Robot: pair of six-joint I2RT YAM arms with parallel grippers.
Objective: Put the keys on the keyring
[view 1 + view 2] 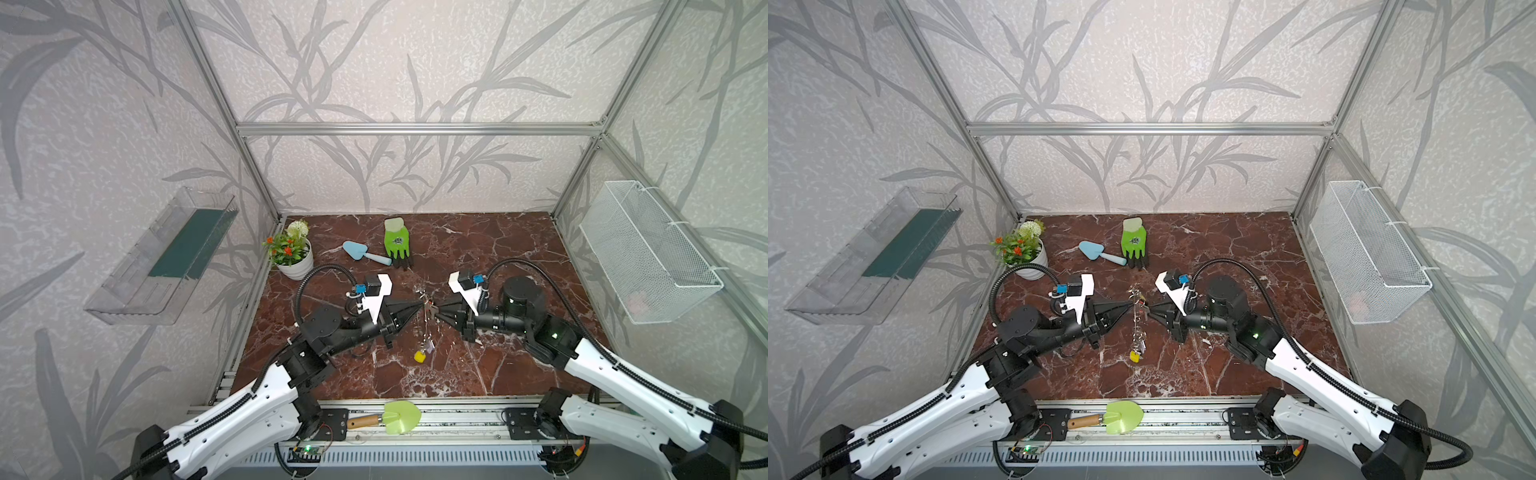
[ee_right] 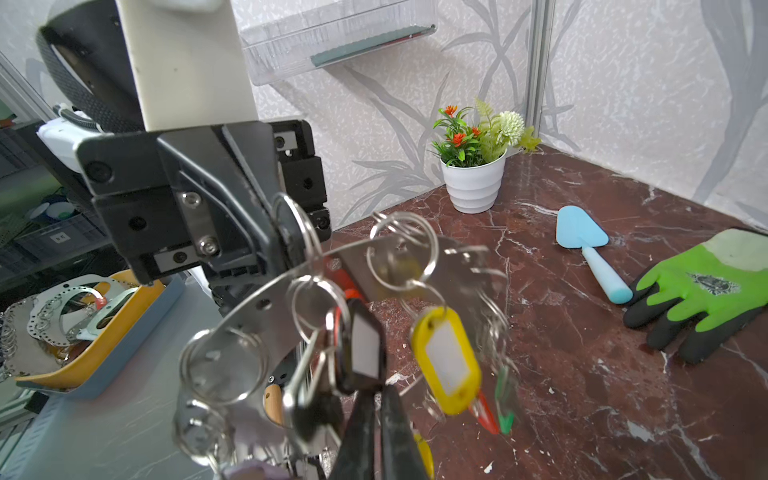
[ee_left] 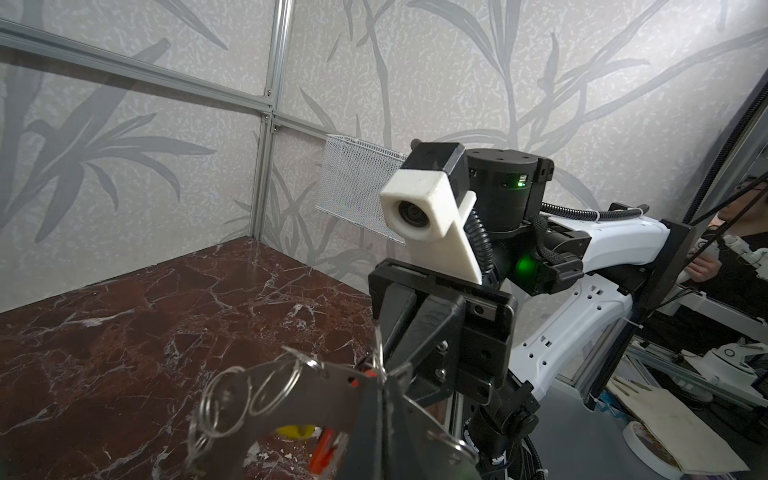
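Left claw [image 1: 422,306] clamps the keyring [image 2: 257,299]; right claw [image 1: 436,310], closed tight at its rim on something unclear, seems mid-threading; we think twisting comes next.

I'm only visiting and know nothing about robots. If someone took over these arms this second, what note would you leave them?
Left gripper: shut on the keyring, holding it off the table, edge-on in both top views.
Right gripper: shut close beside the keyring, facing the left one; what it pinches is unclear.
Keys: several hang from the rim, among them a yellow-tagged key and a black-tagged key.
Done: those are on.
Left: perhaps one at the right gripper; whether more remain, I cannot tell.
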